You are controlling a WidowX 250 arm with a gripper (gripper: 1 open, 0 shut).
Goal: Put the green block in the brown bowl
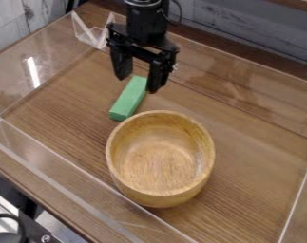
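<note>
The green block (127,101) lies flat on the wooden table, a slim bright bar pointing toward the upper right, just left of the bowl's far rim. The brown bowl (161,158) is a big round wooden bowl standing upright with nothing inside. My black gripper (139,79) hangs straight down over the block's upper end, jaws open, one fingertip to each side of that end. Nothing is held between the fingers.
Clear acrylic walls (42,161) fence the table on all sides. A clear plastic bracket (88,30) stands at the back left. A grey plank wall (244,24) runs behind the table.
</note>
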